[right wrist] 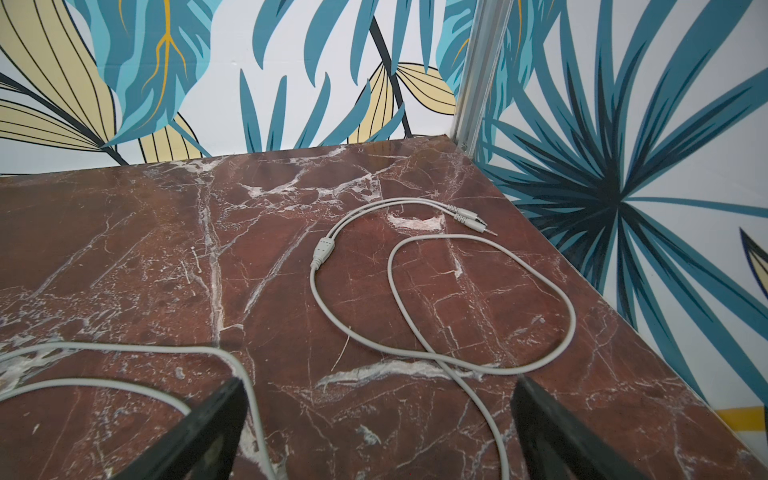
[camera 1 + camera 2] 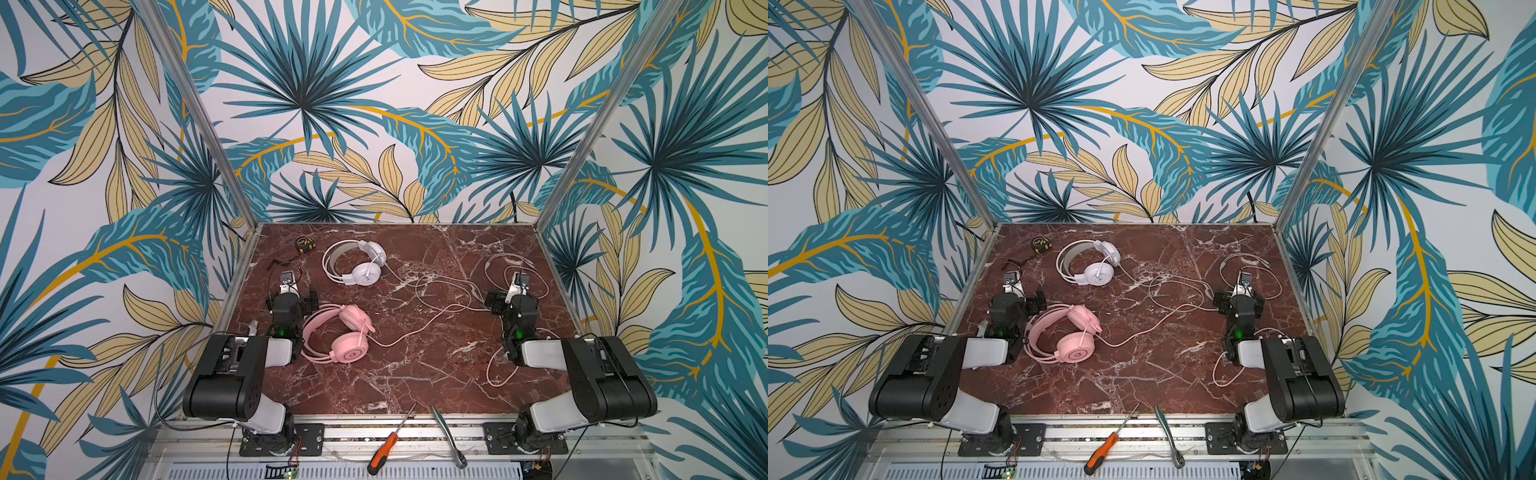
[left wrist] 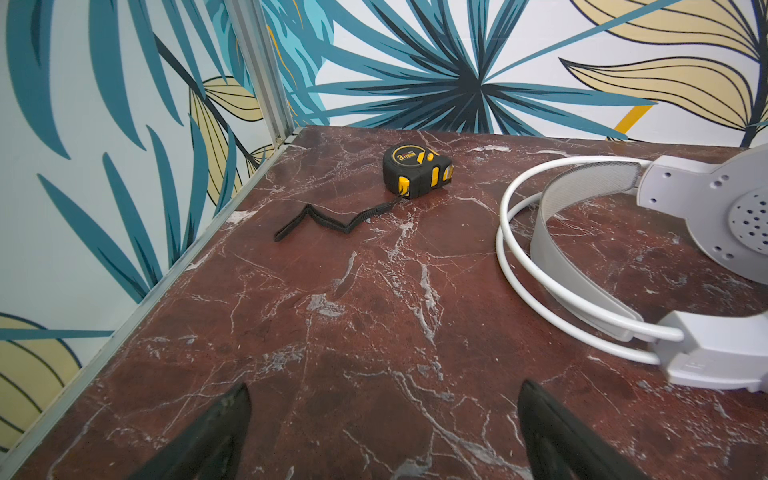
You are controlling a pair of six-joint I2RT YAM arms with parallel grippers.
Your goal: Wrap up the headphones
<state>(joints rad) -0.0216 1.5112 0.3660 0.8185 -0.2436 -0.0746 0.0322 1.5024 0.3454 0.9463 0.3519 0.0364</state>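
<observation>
The white headphones [image 2: 358,262] [image 2: 1091,262] lie flat at the back left of the marble table; their headband and one cup [image 3: 702,195] show in the left wrist view. The pink headphones [image 2: 337,338] [image 2: 1064,337] lie nearer the front, right beside my left arm. The white cable [image 1: 325,249] loops across to the right side, its plugs near the table's right edge. A pink cable [image 2: 432,319] trails rightwards too. My left gripper [image 2: 289,286] [image 3: 384,386] is open over bare marble. My right gripper [image 2: 519,286] [image 1: 380,382] is open above loops of the white cable, holding nothing.
A black-and-yellow tape measure [image 2: 303,244] [image 3: 415,172] with its strap lies in the back left corner. An orange screwdriver [image 2: 386,449] and a ratchet wrench [image 2: 449,436] rest on the front rail. Metal frame posts [image 2: 199,112] and patterned walls close in the table's sides and back.
</observation>
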